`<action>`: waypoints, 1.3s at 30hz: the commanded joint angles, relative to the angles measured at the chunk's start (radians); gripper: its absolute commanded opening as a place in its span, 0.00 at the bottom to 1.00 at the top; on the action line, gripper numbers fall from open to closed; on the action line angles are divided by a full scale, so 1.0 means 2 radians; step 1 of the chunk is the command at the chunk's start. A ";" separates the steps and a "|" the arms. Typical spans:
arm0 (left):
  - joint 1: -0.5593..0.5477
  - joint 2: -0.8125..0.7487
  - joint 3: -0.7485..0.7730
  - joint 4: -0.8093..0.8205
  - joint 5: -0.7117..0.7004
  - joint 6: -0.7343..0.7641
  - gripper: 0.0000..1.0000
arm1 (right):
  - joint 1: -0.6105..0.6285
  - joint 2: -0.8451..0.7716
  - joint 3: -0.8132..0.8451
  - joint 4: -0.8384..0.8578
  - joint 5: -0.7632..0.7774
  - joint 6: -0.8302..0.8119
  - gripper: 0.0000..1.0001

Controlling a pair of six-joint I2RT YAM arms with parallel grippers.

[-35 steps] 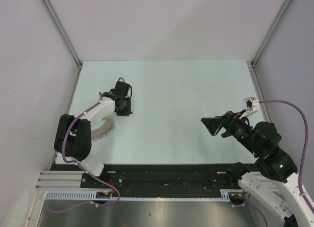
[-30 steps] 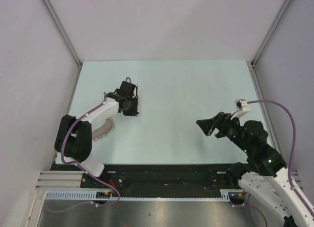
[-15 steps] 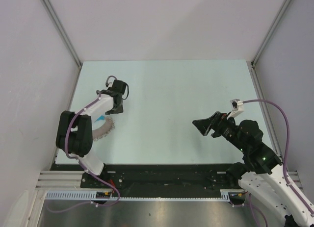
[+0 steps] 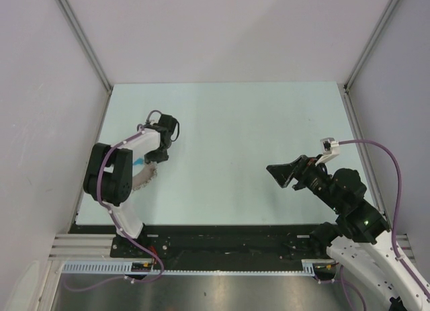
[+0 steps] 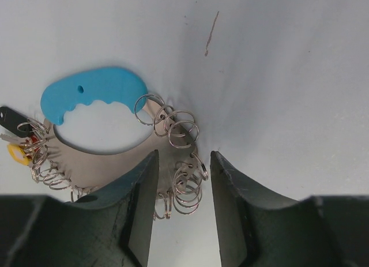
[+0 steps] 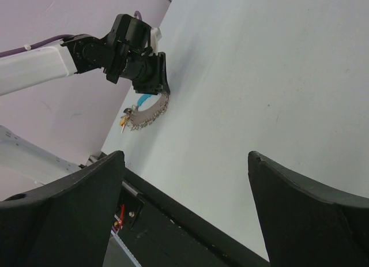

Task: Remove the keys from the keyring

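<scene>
Sprung apart from shut, the left fingers (image 5: 141, 209) now stand open over the bench's (image 4: 255, 123) left side. Nearer, the right fingers (image 6: 57, 209) hang wide open, empty. Keys (image 5: 20, 141) cluster at the curved keyring's (image 5: 109, 163) near end, and the left fingers straddle its far rings.

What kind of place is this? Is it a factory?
Probably a robot test lab: a left arm and right arm are bolted at a pale table boxed by plain walls, purple cables trailing.

Top view overlooks the whole bench (image 4: 269, 109) from six o'clock. Left wrist view sits close over the keyring (image 5: 109, 163); right wrist sees it distantly, at ten o'clock.
</scene>
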 commanded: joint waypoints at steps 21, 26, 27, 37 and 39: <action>-0.011 -0.004 -0.016 0.013 0.051 -0.013 0.00 | 0.003 -0.012 0.008 0.017 0.005 -0.004 0.91; -0.030 -0.060 -0.018 0.022 0.105 -0.009 0.00 | 0.004 0.010 0.002 0.033 0.001 -0.007 0.91; -0.035 -0.067 -0.016 0.022 0.124 -0.009 0.00 | 0.004 0.014 -0.009 0.042 -0.002 -0.004 0.90; -0.093 -0.113 -0.004 0.061 0.249 -0.012 0.00 | 0.056 0.109 -0.071 0.210 0.076 0.026 0.90; -0.100 -0.117 -0.003 0.073 0.288 -0.025 0.01 | 0.073 0.142 -0.085 0.243 0.099 0.026 0.89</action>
